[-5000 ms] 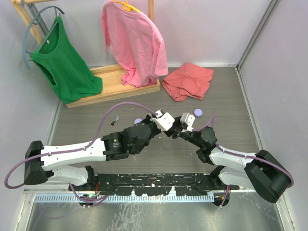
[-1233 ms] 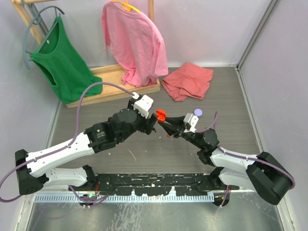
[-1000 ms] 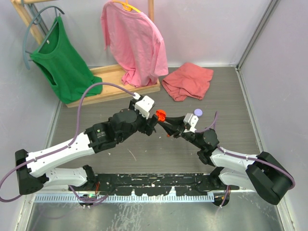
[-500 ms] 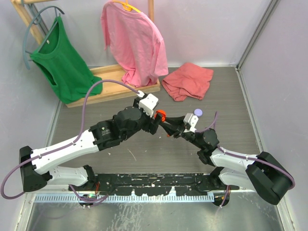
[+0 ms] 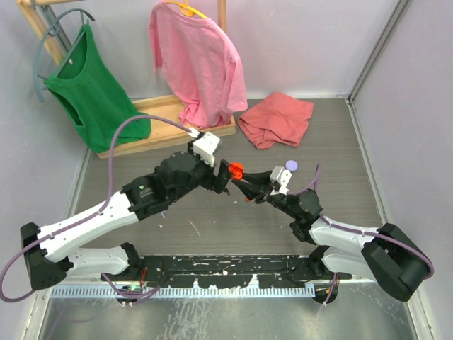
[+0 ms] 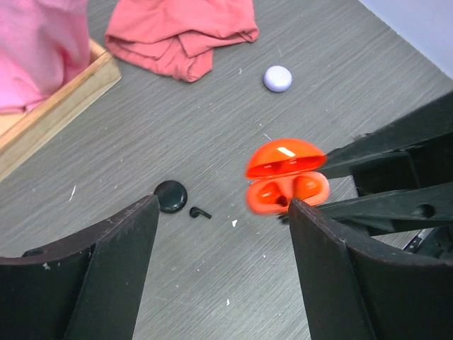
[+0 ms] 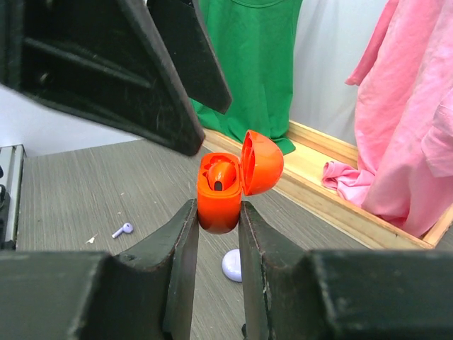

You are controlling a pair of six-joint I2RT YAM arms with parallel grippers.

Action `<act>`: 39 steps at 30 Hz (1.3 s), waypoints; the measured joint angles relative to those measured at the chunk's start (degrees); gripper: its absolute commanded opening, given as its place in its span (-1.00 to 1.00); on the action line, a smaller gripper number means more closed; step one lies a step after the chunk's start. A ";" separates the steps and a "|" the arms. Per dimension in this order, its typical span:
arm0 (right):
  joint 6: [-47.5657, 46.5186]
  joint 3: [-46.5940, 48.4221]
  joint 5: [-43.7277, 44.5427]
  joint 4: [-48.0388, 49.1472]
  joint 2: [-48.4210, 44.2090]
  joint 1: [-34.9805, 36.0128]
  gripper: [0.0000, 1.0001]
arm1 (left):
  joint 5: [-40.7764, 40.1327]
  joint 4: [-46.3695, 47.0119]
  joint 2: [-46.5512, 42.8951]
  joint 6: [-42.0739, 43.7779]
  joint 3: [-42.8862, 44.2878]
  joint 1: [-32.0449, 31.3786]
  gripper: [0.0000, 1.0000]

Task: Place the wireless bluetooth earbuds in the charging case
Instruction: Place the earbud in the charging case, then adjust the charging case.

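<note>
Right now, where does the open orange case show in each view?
Top external: the orange case is at centre, between the two wrists.
Left wrist: right of centre, lid raised.
Right wrist: centre, pinched by the right gripper.
Shared landmark: the hanging pink shirt.

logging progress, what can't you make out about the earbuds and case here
Left wrist view: orange case blurred, seated buds cannot be counted.
Right wrist view: the case's near wall hides part of its inside.
Top view: black bud and lavender bud not found, under the arms or too small.
</note>
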 measured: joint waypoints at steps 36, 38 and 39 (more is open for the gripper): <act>22.62 3.98 -10.80 10.88 5.68 -0.66 -0.98 | 48.81 42.18 -13.20 -18.53 -28.98 22.49 0.18; 23.50 4.00 -10.84 11.89 6.16 -0.66 -0.98 | 49.11 43.28 -13.20 -19.30 -29.31 22.51 0.16; 23.82 4.02 -10.84 12.37 6.32 -0.66 -0.98 | 49.29 43.65 -13.16 -19.45 -29.44 22.51 0.15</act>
